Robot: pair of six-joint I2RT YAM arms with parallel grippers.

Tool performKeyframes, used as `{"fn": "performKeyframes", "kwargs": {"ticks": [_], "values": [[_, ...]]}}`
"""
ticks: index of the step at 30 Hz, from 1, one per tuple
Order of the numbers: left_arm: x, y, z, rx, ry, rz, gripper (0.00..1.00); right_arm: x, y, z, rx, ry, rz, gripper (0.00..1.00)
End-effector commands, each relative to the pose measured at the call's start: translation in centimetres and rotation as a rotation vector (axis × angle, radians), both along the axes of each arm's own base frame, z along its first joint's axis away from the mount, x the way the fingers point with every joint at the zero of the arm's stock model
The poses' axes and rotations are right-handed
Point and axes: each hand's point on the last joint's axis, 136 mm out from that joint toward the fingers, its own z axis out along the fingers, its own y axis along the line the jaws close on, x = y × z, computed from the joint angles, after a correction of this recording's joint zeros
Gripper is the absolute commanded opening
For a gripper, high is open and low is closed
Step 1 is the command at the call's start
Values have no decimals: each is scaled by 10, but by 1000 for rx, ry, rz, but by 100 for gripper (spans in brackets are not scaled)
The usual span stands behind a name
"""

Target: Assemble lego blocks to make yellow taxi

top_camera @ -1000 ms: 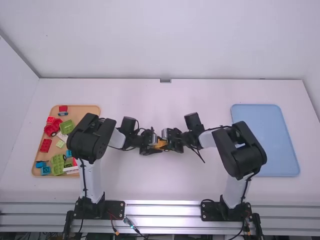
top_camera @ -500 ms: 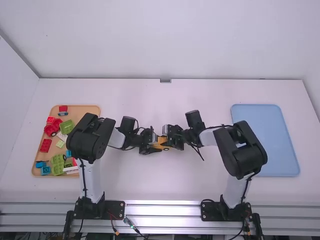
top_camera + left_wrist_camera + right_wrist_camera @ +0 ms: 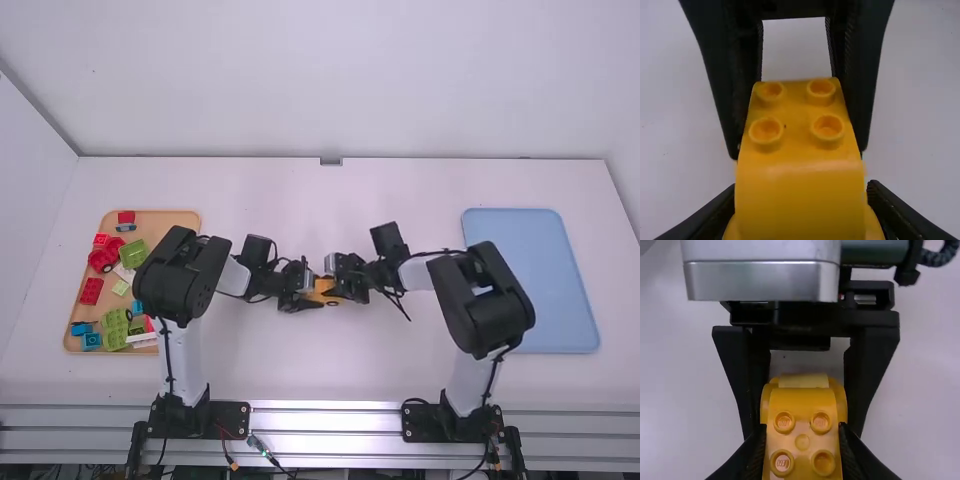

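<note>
1. The yellow toy car body [image 3: 323, 287] was suspended or resting, I cannot tell which, between the arms near the white table's [image 3: 340, 370] middle.
2. The left gripper [image 3: 308, 297] pinched one end of it, a finger against each side.
3. The right gripper [image 3: 344, 284] pinched the opposite end, its fingers flanking the studs [image 3: 826, 126].
4. Red, green and blue pieces lay in the tan tray [image 3: 178, 218], left; the blue tray [image 3: 530, 280] lay right.
</note>
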Motion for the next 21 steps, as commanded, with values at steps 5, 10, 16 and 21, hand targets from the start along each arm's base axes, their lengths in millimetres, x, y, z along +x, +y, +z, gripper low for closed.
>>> {"fn": "performKeyframes", "kwargs": {"ticks": [5, 10, 16, 21], "values": [[-4, 1, -8, 33, -6, -5, 52, -1, 7, 9, 2, -24, 18, 0], [-4, 0, -7, 31, -7, -7, 52, -1, 8, 5, -1, 4, 4, 0], [-3, 1, -8, 33, -7, -4, 51, 3, 10, -7, 3, 70, -40, 0], [-2, 2, -8, 37, -11, 2, 50, 2, 9, -8, -3, 82, -42, 0]]}}
